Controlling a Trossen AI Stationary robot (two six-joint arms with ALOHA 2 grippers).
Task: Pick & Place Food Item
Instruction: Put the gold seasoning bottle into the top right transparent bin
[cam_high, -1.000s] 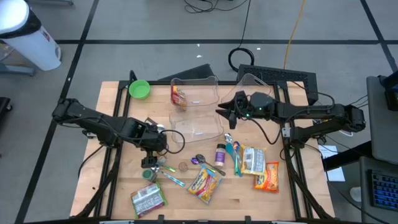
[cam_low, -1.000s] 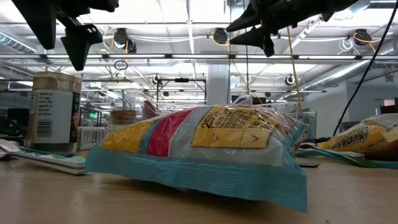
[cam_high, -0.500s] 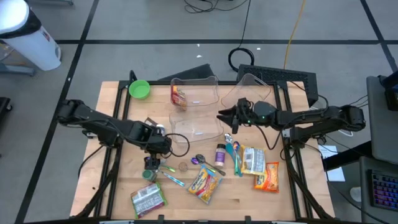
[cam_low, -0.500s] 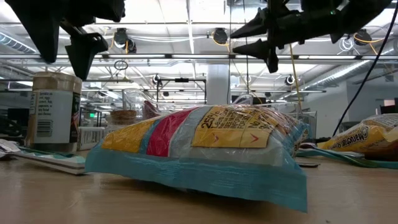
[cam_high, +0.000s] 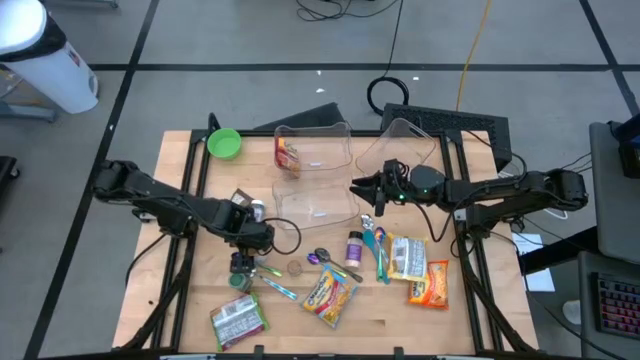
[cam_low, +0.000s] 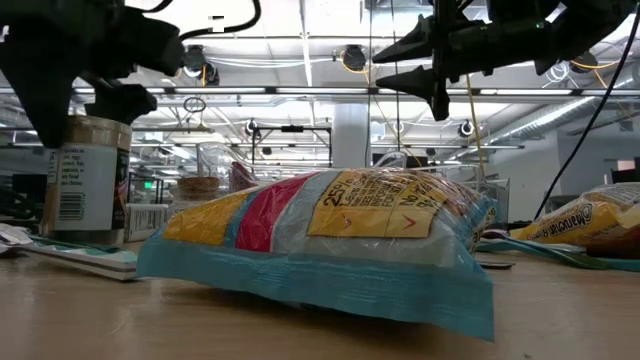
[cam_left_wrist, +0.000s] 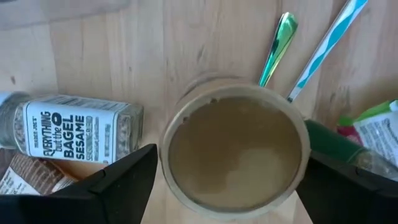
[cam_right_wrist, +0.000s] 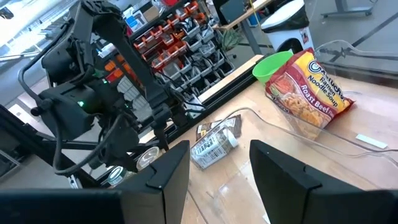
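Jar fills the middle of the left wrist view, seen from straight above as a round tan lid, with the left gripper's dark jaws standing wide apart on either side of it, not touching. In the high view the same jar is out of sight at lower left of the tabletop, hidden by the left gripper above it. The low view shows what neither does — the jar stands upright with a white label, at the left edge of the frame, the left gripper a dark mass over its top.

A seasoning bottle lies on its side just beside the jar; its label reads "Everything but the Bagel Sesame" in the wrist view alone. Two utensil handles run toward the jar's rim, the blue-and-white one's far end cut off at the frame's upper edge.

The right gripper hovers at centre right of the high view, over the rim of a clear container, jaws partly apart and empty. Its own wrist view shows a noodle soup packet and a green bowl at upper right. A snack bag blocks the lower middle of the low view — what lies behind it is hidden.
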